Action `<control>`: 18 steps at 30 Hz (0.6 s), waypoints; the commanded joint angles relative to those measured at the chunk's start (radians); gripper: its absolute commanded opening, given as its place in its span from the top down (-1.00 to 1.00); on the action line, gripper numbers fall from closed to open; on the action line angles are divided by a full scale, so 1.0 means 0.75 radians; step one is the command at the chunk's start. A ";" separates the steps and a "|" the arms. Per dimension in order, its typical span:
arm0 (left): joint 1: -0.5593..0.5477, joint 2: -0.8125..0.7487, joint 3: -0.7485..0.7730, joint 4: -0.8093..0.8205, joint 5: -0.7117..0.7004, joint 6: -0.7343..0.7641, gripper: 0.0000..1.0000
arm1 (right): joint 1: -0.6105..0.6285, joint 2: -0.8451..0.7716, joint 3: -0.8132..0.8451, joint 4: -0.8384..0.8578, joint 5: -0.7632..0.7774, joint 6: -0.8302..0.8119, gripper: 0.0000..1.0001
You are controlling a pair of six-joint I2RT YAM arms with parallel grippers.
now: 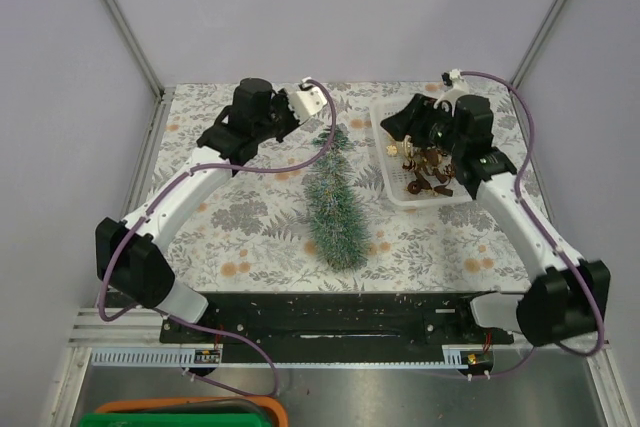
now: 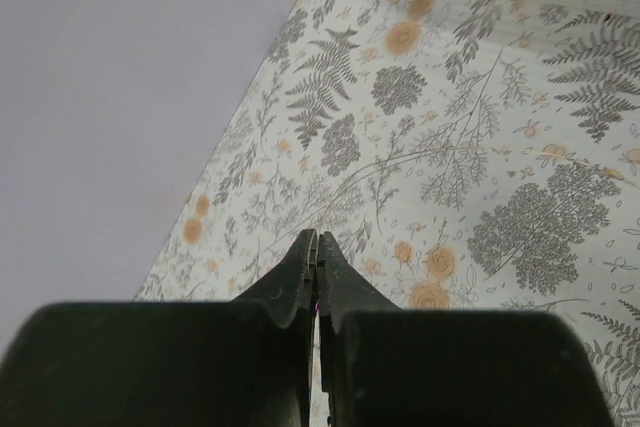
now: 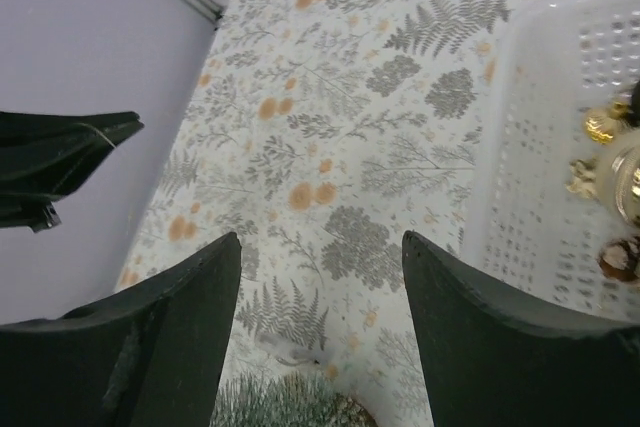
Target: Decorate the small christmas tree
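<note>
Starting on your left: the left pincer (image 2: 317,239) is shut tight with a thin thread in it, tips over bare desk (image 1: 250,222); in the top view it sits just left of the tree's thin end. The small christmas tree (image 1: 336,202) is mid-desk between the two arms; its long axis runs far-to-near, narrow tip at the far end, fat end toward the arm bases; it looks laid flat to me, but I can't rule out upright from this angle. So from the left pincer the tree is right and nearer the bases; from the right pincer (image 3: 320,242) it's left and nearer the bases, with a bit of frosted bristle peeking in at the bottom of that wrist view; the left arm looks closer to the tip. The right pincer is spread wide, gripping nothing, touching nothing, hanging by the far-left corner of the white basket (image 1: 382,152); the baubles (image 1: 425,175) lie in it just to the pincer's right, so I'd guess that's your next reach.
</note>
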 commanded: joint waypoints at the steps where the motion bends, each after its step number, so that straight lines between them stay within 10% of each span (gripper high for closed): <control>1: -0.003 0.032 0.050 0.131 0.220 0.076 1.00 | -0.055 0.209 0.104 0.457 -0.506 0.175 -0.48; 14: -0.005 0.100 0.072 0.137 0.353 0.060 1.00 | -0.045 0.767 0.419 1.184 -1.098 0.549 -0.39; 18: -0.005 0.143 0.101 0.127 0.365 0.054 1.00 | 0.020 0.782 0.491 0.995 -1.163 0.399 -0.45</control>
